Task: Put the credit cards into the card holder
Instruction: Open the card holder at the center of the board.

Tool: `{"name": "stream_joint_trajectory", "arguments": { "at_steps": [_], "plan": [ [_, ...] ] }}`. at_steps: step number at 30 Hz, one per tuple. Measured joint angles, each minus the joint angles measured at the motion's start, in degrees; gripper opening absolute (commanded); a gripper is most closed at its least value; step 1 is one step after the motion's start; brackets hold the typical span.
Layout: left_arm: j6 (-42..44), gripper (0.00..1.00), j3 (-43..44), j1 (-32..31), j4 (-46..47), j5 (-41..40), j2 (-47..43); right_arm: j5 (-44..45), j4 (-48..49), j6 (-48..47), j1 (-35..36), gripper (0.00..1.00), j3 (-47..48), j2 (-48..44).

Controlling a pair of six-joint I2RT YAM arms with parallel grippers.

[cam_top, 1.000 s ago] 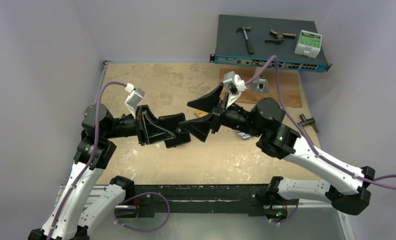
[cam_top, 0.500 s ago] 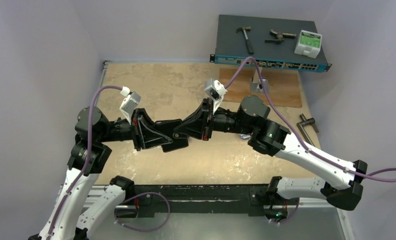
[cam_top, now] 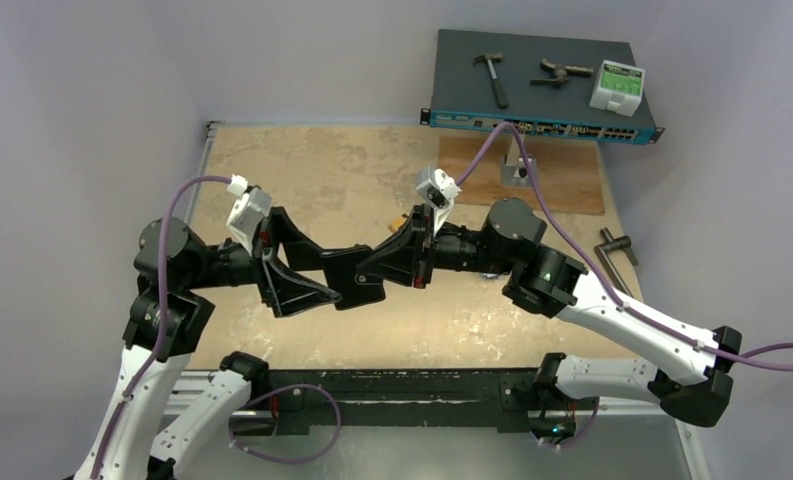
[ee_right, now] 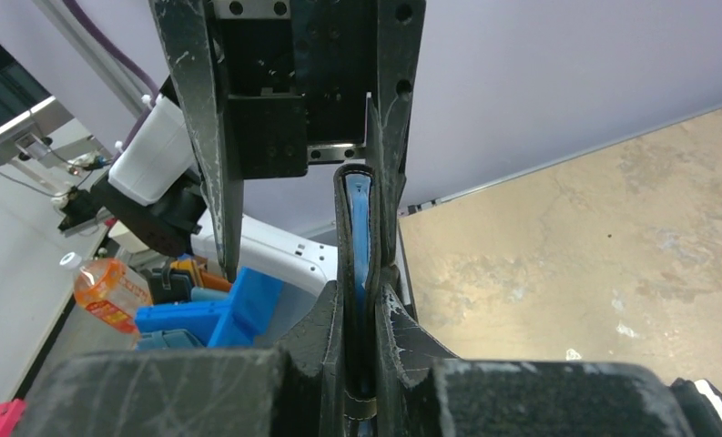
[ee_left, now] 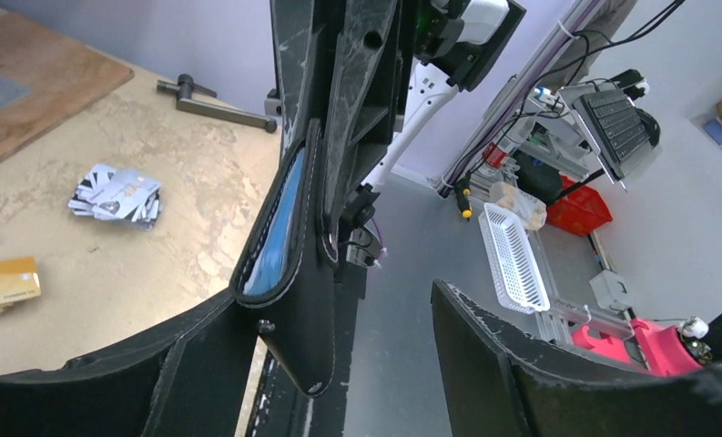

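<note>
The black, stitched, blue-lined card holder (ee_right: 361,228) is held folded and edge-up above the mottled counter (ee_left: 188,173). It is pinched by the right end effector (ee_right: 364,319), its long axis toward the left end effector (ee_left: 337,300), which is spread wide. Glossy silver cards (ee_left: 116,196) lie flat.

One card holder (ee_left: 293,309) — one orange-yellow card (ee_left: 2,284), one pile of silver-white cards (ee_left: 118,196), number unclear.

Worn tan table (cam_top: 302,160), scuffed pale in patches. Lying on it: a fanned heap of silver-white credit cards (ee_left: 117,196), an orange-yellow credit card (ee_left: 2,284) near them, a wooden board (cam_top: 572,185) far right, a T-handled tool (cam_top: 612,245) by the right edge, a network switch (cam_top: 542,100) at the far edge
</note>
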Motion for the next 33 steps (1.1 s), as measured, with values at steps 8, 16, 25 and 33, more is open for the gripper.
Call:
{"name": "stream_joint_trajectory", "arguments": {
  "at_steps": [8, 16, 25, 33],
  "plan": [
    [-2.1, 0.36, 0.9, 0.0, 3.4, 0.5, 1.9, -2.6, -0.4, -0.3, 0.3, 0.00, 0.1, 0.9],
    [-2.7, 0.00, 0.8, 0.0, 3.9, 0.6, 2.3, -4.7, -0.4, -0.8, 1.1, 0.05, 1.1, 2.2],
    [2.6, 0.00, 0.8, 0.0, -4.8, -12.9, -0.5, 14.4, -8.2, -2.8, 1.4, 0.72, 4.1, 2.2],
    [4.6, 0.00, 1.4, 0.1, -14.1, -36.7, 1.0, 41.2, -14.8, -3.2, 9.3, 0.69, 4.3, 2.0]
  ]
}}
